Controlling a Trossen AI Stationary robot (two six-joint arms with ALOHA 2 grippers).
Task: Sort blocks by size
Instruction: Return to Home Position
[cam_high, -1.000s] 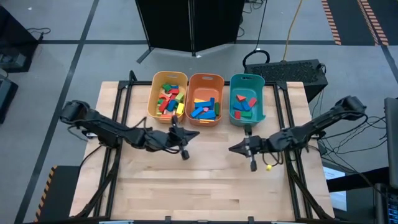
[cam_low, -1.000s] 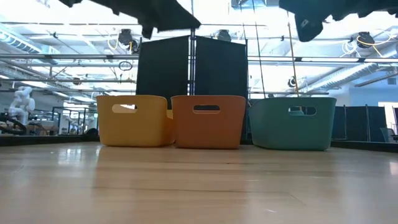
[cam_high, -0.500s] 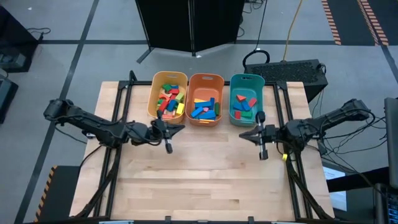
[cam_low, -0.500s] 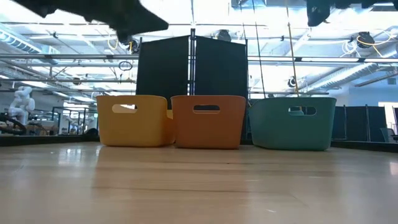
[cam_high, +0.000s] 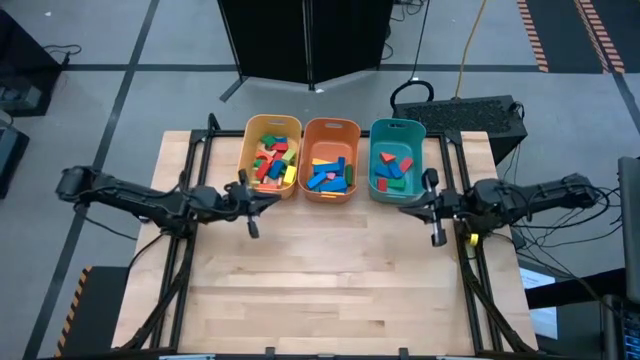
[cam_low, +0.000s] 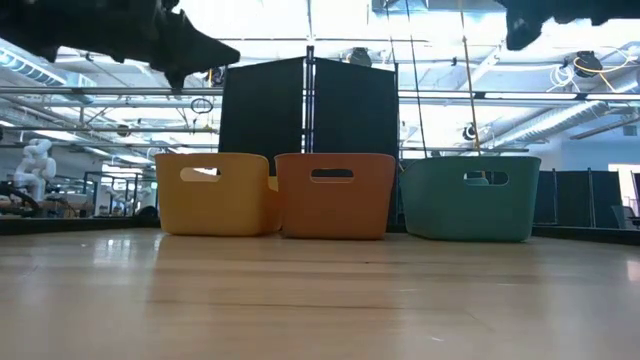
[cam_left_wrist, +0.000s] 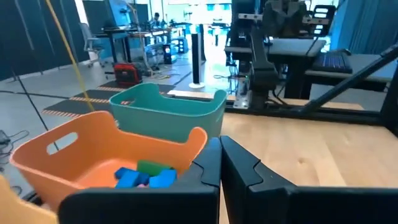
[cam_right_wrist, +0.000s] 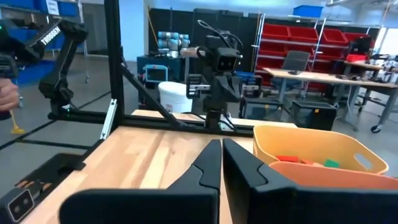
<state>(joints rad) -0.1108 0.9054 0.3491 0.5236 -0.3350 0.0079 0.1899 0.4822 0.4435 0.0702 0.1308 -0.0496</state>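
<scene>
The small wooden blocks, red, blue, green, yellow and pink pieces of mixed shape, all lie inside three containers in the upper centre of the high view: the yellow plastic bin holds the densest, most mixed heap; the orange plastic bin holds mainly blue bars with some yellow and green; the teal plastic bin holds a few red, blue and green pieces. The bins stand in a row, side by side, at the top edge of the light wooden table. In the low view the bin walls hide every block, and only dark arm parts show at the upper left and upper right corners. The left wrist view looks into the orange bin, showing blue and green blocks; the right wrist view shows red and green blocks over the yellow bin's rim. The left gripper hovers below the yellow bin, its fingers pressed together on nothing. The right gripper hovers below the teal bin, likewise clenched and empty. A black folding screen stands above the bins, and a black case lies at upper right.
</scene>
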